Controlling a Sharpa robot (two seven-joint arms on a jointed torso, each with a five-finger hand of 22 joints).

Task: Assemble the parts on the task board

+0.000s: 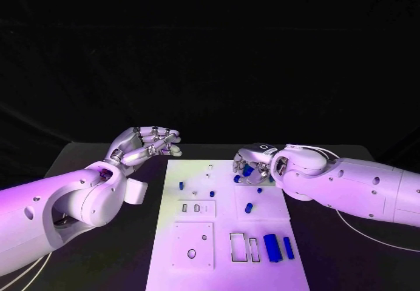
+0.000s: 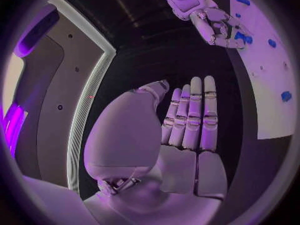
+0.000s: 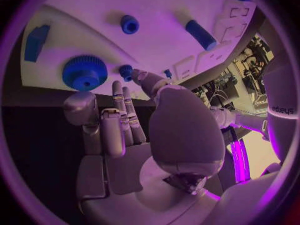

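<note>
Right hand (image 1: 255, 162) over far right of task board (image 1: 226, 268), fingers curled down around blue gear (image 3: 84, 72); actual grip unclear. Left hand (image 1: 147, 144) left of board, fingers apart, holding nothing. Gear probably light, rigid plastic; best pinched across toothed rim.

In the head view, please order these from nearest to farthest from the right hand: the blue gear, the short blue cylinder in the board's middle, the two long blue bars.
1. Blue gear: under the right hand, at the board's far right edge.
2. Short blue cylinder: mid-board, right half.
3. Two long blue bars: near right corner of the task board.
</note>
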